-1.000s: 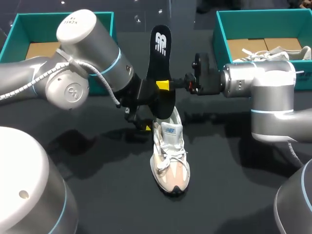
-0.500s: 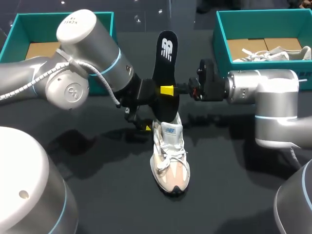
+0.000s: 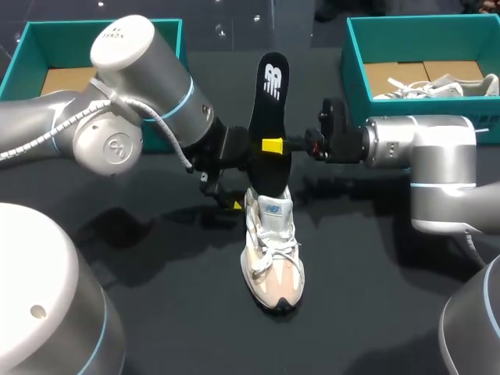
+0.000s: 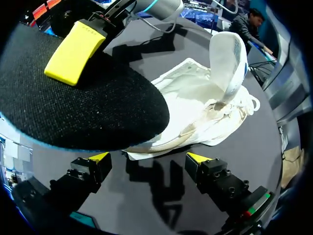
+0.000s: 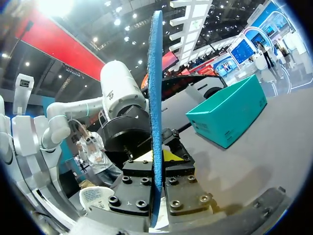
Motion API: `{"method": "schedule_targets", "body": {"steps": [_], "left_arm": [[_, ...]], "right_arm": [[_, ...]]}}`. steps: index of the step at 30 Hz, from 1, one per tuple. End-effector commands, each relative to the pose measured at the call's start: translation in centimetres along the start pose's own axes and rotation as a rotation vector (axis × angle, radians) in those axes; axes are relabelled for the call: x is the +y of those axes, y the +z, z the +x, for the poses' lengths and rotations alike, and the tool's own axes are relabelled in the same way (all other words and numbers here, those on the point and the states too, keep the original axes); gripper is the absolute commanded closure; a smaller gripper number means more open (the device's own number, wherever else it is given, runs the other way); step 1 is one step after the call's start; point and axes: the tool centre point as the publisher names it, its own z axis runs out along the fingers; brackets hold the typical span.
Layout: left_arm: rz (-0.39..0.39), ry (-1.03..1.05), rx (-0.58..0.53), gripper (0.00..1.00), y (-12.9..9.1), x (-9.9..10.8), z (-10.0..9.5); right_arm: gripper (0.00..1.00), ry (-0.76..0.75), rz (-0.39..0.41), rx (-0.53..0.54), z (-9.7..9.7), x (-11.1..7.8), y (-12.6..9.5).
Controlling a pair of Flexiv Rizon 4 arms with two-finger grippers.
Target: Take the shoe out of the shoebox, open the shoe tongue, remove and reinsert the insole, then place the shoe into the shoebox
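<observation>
The white and beige shoe (image 3: pixel 272 250) stands on the black table, toe toward the front edge. Above its heel opening the black insole (image 3: pixel 269 117) is held upright, with my right gripper (image 3: pixel 272 145) shut on its middle. The right wrist view shows the insole's blue edge (image 5: pixel 155 98) clamped between that gripper's (image 5: pixel 155 164) fingers. My left gripper (image 3: pixel 238 194) hangs open just left of the shoe's heel, empty. Seen from the left wrist, the gripper (image 4: pixel 149 157) faces the shoe (image 4: pixel 210 107), with the insole (image 4: pixel 73 107) overhead.
A teal shoebox (image 3: pixel 23 47) with a cardboard floor sits at the back left. A second teal shoebox (image 3: pixel 355 55) at the back right holds another white shoe (image 3: pixel 437 86). Both arms crowd the table's middle.
My right gripper has carried the insole a little to the right and slightly down, keeping it upright. The left arm and the shoe have stayed put.
</observation>
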Motion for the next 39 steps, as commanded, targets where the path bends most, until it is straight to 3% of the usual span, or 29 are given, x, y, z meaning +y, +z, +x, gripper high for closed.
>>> {"method": "schedule_targets", "body": {"steps": [1,39], "left_arm": [[-0.001,0.001,0.001,0.00,0.1,0.0,0.0],[-0.001,0.001,0.001,0.00,0.1,0.0,0.0]], "right_arm": [[1.00,0.002,-0.003,0.004,-0.3,-0.7,0.0],[1.00,0.116,-0.039,0.034,-0.1,-4.3,0.5]]}}
